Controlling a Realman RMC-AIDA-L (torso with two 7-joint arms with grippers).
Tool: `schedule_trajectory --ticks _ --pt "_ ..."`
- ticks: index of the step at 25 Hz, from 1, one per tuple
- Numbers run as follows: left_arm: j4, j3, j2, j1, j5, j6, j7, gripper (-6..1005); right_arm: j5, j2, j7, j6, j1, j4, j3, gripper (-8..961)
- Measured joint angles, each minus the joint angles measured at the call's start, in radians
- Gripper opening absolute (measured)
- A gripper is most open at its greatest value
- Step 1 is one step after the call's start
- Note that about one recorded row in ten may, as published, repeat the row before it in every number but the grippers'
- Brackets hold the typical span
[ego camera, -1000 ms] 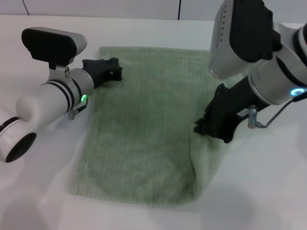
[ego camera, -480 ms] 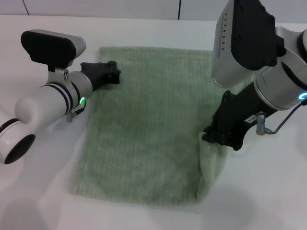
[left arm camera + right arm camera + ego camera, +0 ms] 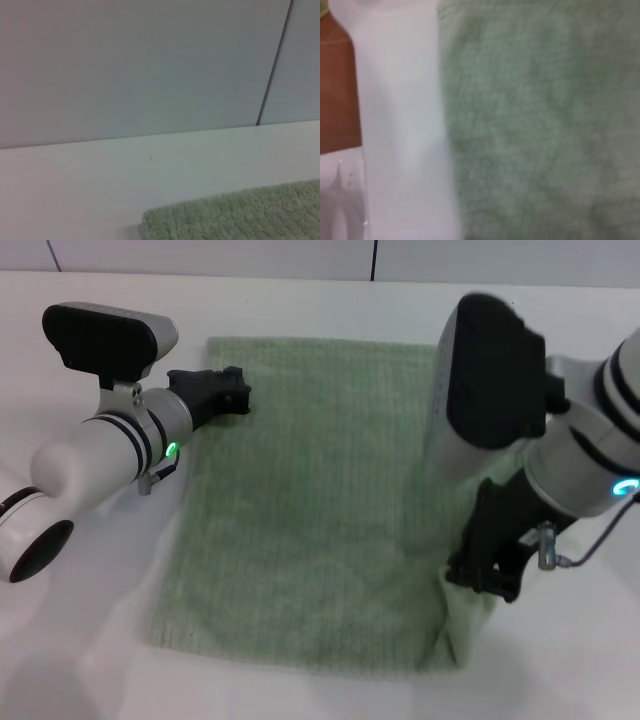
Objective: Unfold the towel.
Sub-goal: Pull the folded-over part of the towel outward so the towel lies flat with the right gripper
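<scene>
The pale green towel (image 3: 300,500) lies on the white table (image 3: 80,640), mostly flat. Its right edge is folded over and raised near the front right corner. My right gripper (image 3: 478,578) is shut on that raised edge, near the towel's front right. My left gripper (image 3: 238,390) rests at the towel's far left edge, low on the cloth. The left wrist view shows a towel edge (image 3: 240,215) on the table. The right wrist view shows the towel (image 3: 545,125) close up, next to bare table.
A grey wall (image 3: 150,65) stands behind the table's far edge. In the right wrist view a brown floor (image 3: 337,90) shows past the table's edge. Bare table lies left, right and in front of the towel.
My right gripper has moved toward the front right, pulling the towel's right edge with it, and the folded flap has spread outward. The left arm has barely moved.
</scene>
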Motion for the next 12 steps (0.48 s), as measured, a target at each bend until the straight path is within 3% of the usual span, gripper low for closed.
schedule_trajectory --ticks 12 --pt "-0.002 -0.003 0.002 -0.005 0.0 -0.002 0.0 36 -0.061 -0.003 0.047 0.001 0.005 0.088 -0.059 33"
